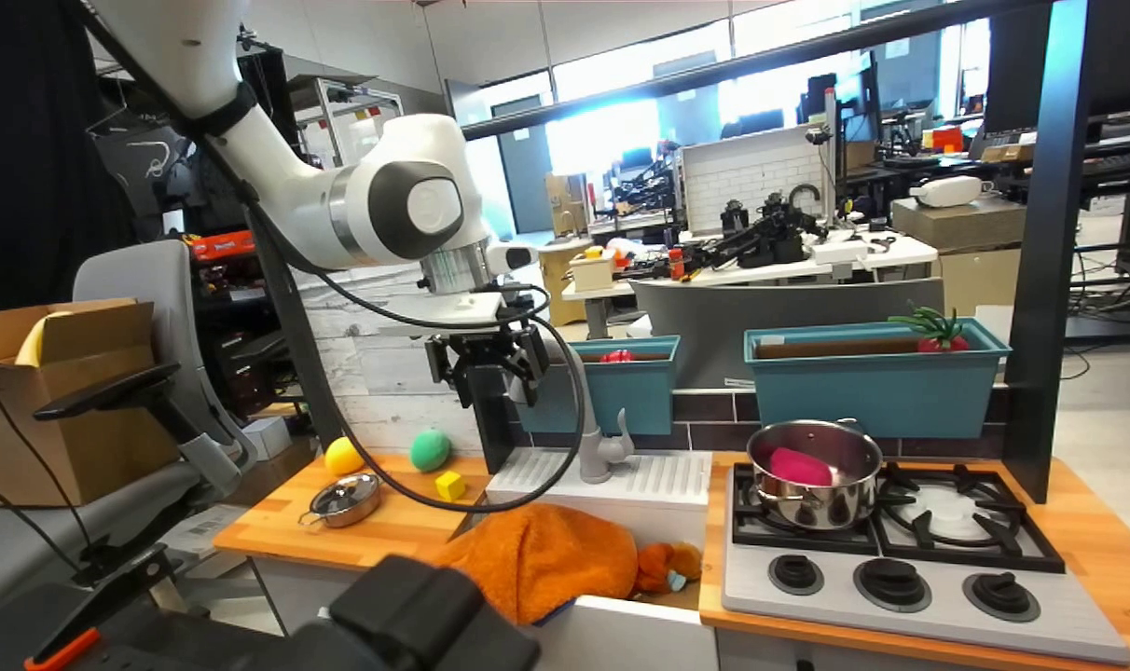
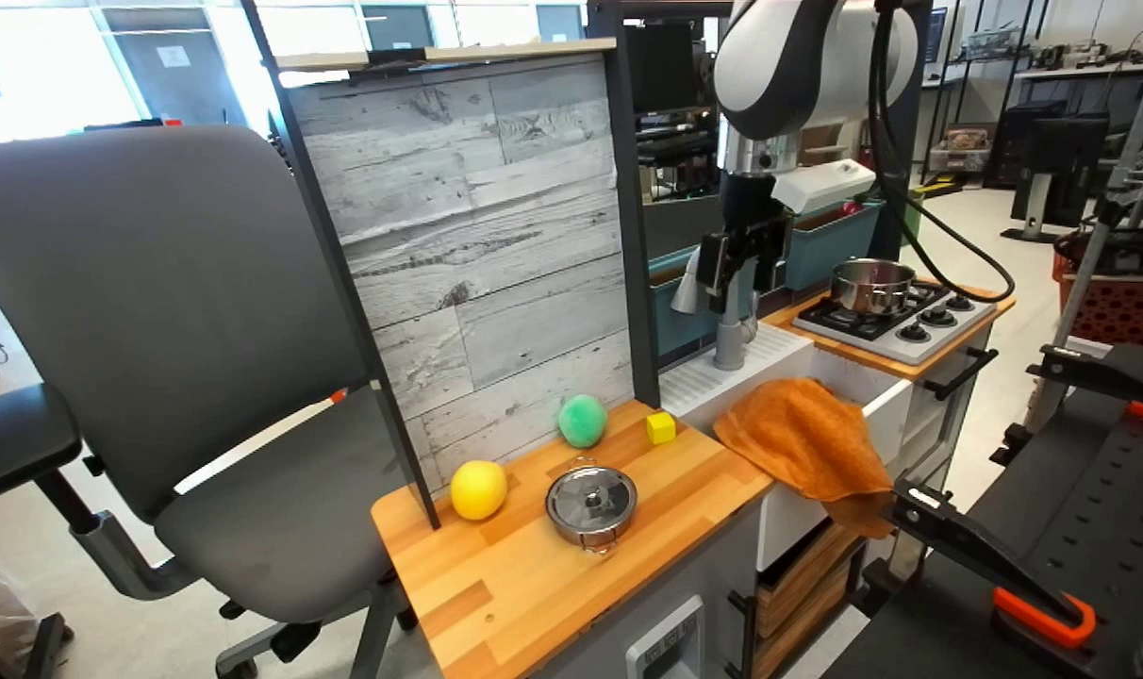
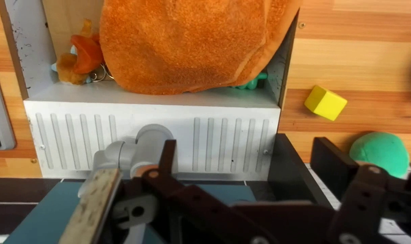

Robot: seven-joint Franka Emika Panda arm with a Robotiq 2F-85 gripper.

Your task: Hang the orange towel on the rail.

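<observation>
In an exterior view, low and to the left of the black two-fingered gripper (image 1: 495,390), a lidded round metal pan (image 1: 346,499) and a yellow ball (image 1: 344,456) rest on the light-brown wooden counter (image 1: 397,531). Closer in, also lower left: green ball (image 1: 430,449), small yellow cube (image 1: 450,486). Gripper points down, released; in the wrist view its fingers (image 3: 331,159) stand wide apart. Beneath it, well apart, the soft bright-orange towel (image 1: 546,559) lies bunched over the white sink (image 1: 630,638), part hanging past the front edge. Lower right of the gripper: grey faucet (image 1: 596,457). Higher than the gripper and extending to its right, the long dark straight rail (image 1: 761,67) meets a dark upright post (image 1: 1050,233). Farther right, lower: shiny metal pot (image 1: 835,508) containing a pink object (image 1: 800,467), kind unclear, on the black-grated stove (image 1: 837,592).
</observation>
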